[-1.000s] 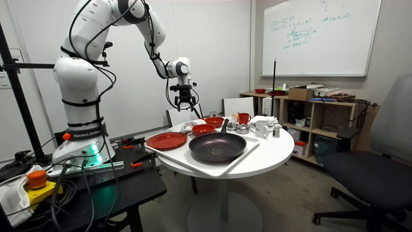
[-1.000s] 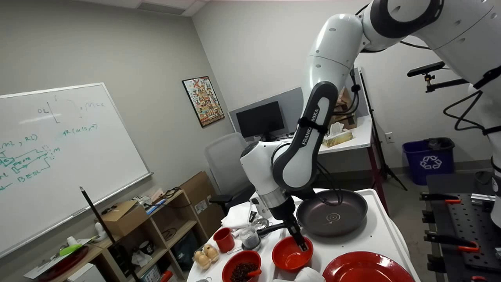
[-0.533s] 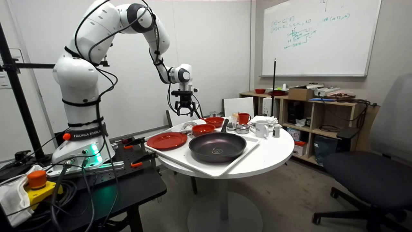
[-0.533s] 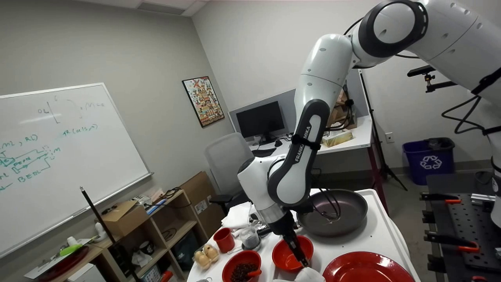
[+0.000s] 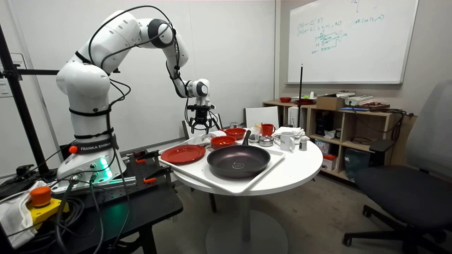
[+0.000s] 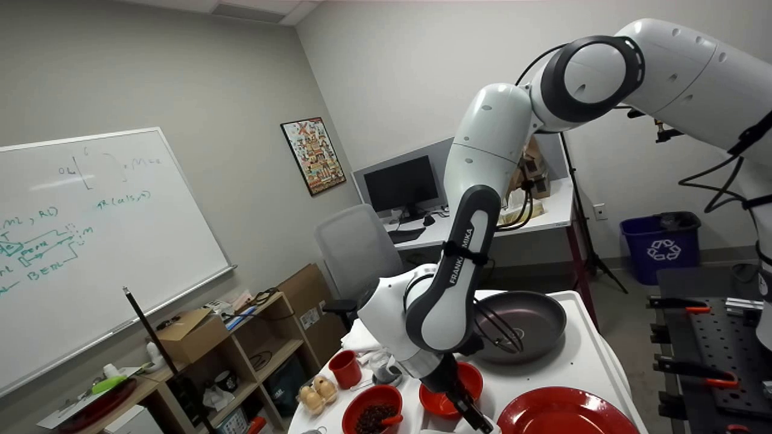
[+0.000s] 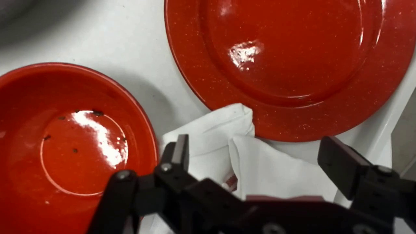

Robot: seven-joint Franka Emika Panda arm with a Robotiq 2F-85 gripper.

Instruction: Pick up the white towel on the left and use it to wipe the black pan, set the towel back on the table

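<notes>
In an exterior view: gripper point(image 5: 200, 129) hangs pointing down above the white towel point(image 5: 206, 140), which lies bunched on white tray point(image 5: 197, 173), btwn red plate point(image 5: 183, 154) & red bowl point(image 5: 223, 141), on round table point(image 5: 300, 165). Black frying pan point(image 5: 238, 161) on same tray, handle pointing away from cam.

In an exterior view: fingertips point(image 6: 481, 424) overlap towel near btm edge; robot arm point(image 6: 461, 265) hides pan handle. Contact w/ towel: can't tell.

Wrist view: fingers point(image 7: 339, 165) spread wide, nothing held, towel btwn them. Folded corner points at plate & laps its rim; long axis unclear, gripper hides lower part. Prob. light, limp, grippy, nothing to break; I'd pinch the raised fold mid-gap, clear of bowl rim, & expect it to droop when lifted.
</notes>
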